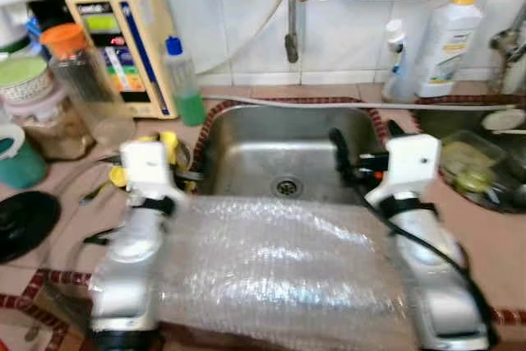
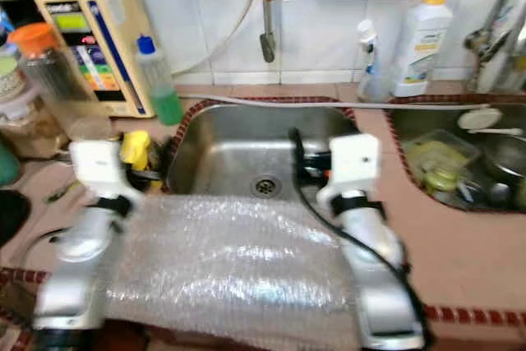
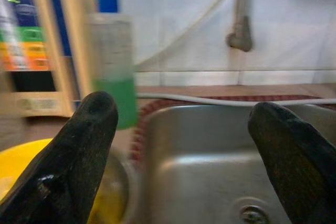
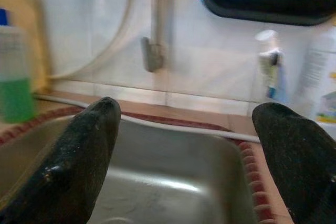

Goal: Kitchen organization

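Note:
A steel sink [image 1: 271, 154] with a round drain lies straight ahead in the tiled counter. My left gripper [image 3: 184, 114] hovers open over the sink's left rim, one finger above a yellow item [image 1: 168, 145] on the counter. My right gripper [image 4: 186, 111] hovers open over the sink's right side, nothing between its fingers. Both silver arms reach forward over a sheet of bubble wrap [image 1: 271, 260] draped along the counter's front edge. A bottle of green liquid with a blue cap [image 1: 185, 84] stands at the sink's back left corner.
A beige appliance [image 1: 123, 39], an orange-lidded jar [image 1: 74, 71], a teal mug [image 1: 16, 158] and a black lid [image 1: 25, 219] crowd the left counter. A tap [image 1: 292, 14] hangs above the sink. White bottles [image 1: 448, 39] stand back right; a second basin [image 1: 477, 166] holds dishes.

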Available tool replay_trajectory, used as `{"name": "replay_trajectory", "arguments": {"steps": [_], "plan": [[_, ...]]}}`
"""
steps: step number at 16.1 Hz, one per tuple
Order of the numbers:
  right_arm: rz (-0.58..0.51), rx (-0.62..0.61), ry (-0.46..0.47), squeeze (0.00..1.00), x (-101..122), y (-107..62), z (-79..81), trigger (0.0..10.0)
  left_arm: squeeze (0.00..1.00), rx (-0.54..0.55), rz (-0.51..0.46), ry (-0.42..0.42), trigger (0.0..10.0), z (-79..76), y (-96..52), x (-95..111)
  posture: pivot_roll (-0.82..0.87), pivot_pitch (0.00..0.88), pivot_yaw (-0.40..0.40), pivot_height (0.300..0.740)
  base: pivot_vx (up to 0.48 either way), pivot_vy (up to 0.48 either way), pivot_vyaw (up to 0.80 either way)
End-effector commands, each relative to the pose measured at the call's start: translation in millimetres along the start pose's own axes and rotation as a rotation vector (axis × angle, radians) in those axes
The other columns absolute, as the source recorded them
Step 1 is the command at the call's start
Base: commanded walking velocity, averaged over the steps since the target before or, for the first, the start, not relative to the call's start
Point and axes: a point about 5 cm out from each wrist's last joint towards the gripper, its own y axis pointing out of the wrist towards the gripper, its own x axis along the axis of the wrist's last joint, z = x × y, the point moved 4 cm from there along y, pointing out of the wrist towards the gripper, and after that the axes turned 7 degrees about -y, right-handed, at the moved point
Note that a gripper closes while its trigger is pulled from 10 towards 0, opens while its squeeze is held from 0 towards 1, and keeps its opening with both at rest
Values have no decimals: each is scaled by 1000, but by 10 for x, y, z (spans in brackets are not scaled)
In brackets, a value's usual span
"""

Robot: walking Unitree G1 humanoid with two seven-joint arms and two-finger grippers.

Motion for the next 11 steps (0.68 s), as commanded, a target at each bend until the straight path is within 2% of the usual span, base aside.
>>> {"name": "replay_trajectory", "arguments": {"steps": [1,3,4,7,8,10,11], "plan": [[-28,16,12,0,70,11,59,10000,0,38,-16,24,10000,113,-14,74,11,0,76,740,0,0,0],[-28,16,13,0,69,8,60,10000,0,56,-17,32,10000,124,-16,78,10,0,78,740,0,0,0],[-28,18,13,0,69,7,63,10000,0,84,-52,78,10000,166,-25,162,10,0,75,740,0,0,0],[-29,29,8,0,78,-24,34,10000,0,101,-91,119,10000,214,-197,290,15,0,68,740,0,0,0],[-21,56,14,0,68,-46,37,10000,0,114,-70,136,10000,250,-261,245,21,0,63,740,0,0,0],[-10,123,38,0,62,-88,85,10000,0,149,-26,128,10000,333,-299,133,23,0,62,740,0,0,0],[11,247,84,0,60,-163,200,10000,0,169,2,103,10000,380,-292,42,22,0,60,740,0,0,0]]}}
